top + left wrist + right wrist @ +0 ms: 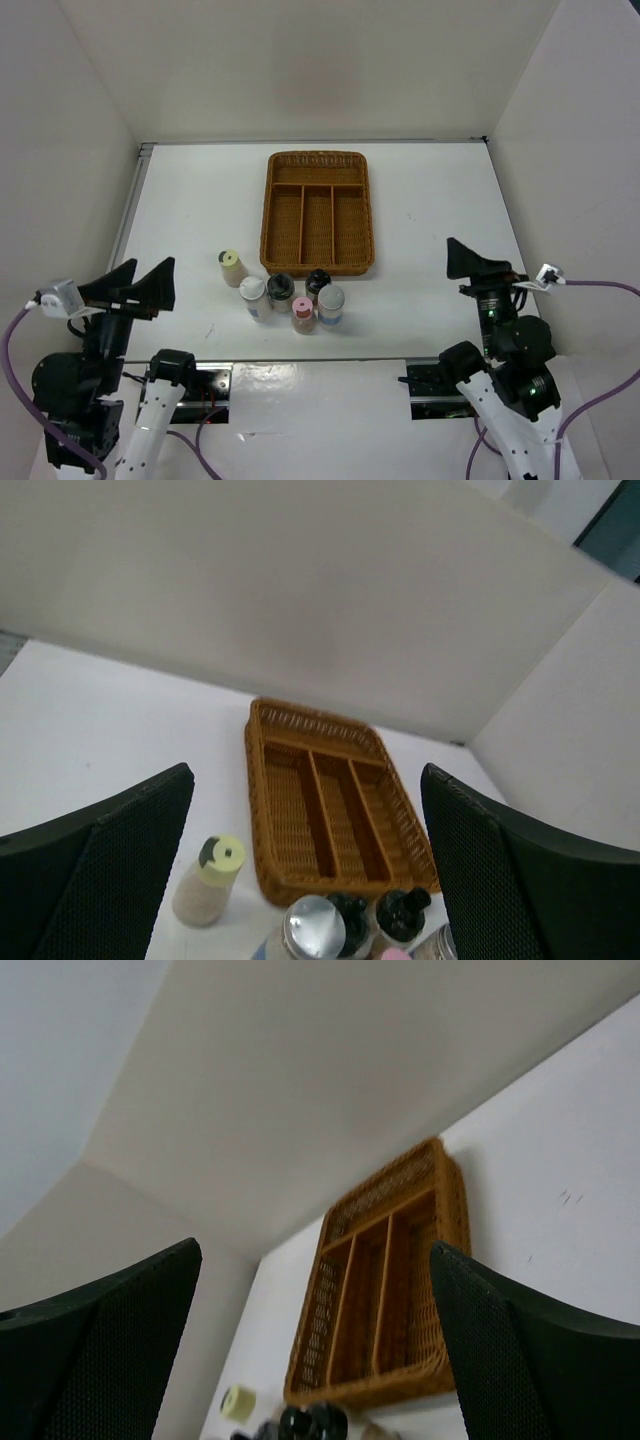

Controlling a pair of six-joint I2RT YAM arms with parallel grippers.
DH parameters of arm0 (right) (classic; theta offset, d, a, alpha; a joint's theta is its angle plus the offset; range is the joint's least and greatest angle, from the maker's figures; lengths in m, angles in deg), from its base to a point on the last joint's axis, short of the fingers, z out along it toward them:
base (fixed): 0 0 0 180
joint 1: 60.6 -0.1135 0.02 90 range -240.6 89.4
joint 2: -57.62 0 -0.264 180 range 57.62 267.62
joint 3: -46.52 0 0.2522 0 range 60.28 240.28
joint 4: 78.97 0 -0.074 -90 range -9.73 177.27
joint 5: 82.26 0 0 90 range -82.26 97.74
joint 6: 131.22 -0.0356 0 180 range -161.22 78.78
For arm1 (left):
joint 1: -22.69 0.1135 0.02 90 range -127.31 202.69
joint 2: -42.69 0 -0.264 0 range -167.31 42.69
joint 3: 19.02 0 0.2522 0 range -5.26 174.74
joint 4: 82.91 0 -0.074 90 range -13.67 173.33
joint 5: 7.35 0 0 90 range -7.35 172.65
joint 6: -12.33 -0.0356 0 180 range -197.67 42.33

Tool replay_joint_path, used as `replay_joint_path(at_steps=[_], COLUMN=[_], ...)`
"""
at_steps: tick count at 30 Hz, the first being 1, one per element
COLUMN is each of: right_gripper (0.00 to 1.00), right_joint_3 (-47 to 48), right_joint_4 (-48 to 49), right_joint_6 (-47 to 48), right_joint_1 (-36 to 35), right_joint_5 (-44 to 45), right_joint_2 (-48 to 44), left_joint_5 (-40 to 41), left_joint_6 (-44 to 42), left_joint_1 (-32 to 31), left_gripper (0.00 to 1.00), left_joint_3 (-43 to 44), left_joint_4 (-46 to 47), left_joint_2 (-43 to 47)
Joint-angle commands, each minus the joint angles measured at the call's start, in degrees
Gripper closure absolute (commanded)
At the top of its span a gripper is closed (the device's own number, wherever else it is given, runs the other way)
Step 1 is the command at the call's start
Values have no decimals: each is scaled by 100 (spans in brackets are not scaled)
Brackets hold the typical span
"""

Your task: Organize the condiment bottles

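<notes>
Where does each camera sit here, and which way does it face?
Top external: above and behind the robot, looking down at the wicker tray and condiment bottles; the left gripper and right gripper show, both open.
Left wrist: on the left arm, facing forward and down at tray and bottles; its fingers frame the lower corners.
Right wrist: on the right arm, tilted up toward tray and back wall; its fingers likewise.
Shared: all three show the tray and the cream-capped bottle.
</notes>
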State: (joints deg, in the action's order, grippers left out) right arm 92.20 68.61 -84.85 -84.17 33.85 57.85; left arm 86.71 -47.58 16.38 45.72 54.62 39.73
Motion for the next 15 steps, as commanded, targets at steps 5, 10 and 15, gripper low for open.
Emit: replay_joint_path(at_steps=[5, 10, 15], right_gripper=[2, 2, 2], right_joint_3=[268, 1367, 2352], right_joint_4=[618, 21, -516], right_joint_6=[337, 909, 1418], right_joint_1=[28, 28, 28], right_joint_5=[-1101, -1380, -1266], right_joint_2=[-8, 2020, 3905], left_joint_5=[-220, -721, -582], left_joint_6=[-652, -882, -934], left_joint_1=[-55, -55, -55], left_gripper=[0, 0, 0], left_joint_3=[1166, 1283, 1221], left_joint_4=[-1029, -1339, -1286], left_joint_2=[-2870, -4255, -5396])
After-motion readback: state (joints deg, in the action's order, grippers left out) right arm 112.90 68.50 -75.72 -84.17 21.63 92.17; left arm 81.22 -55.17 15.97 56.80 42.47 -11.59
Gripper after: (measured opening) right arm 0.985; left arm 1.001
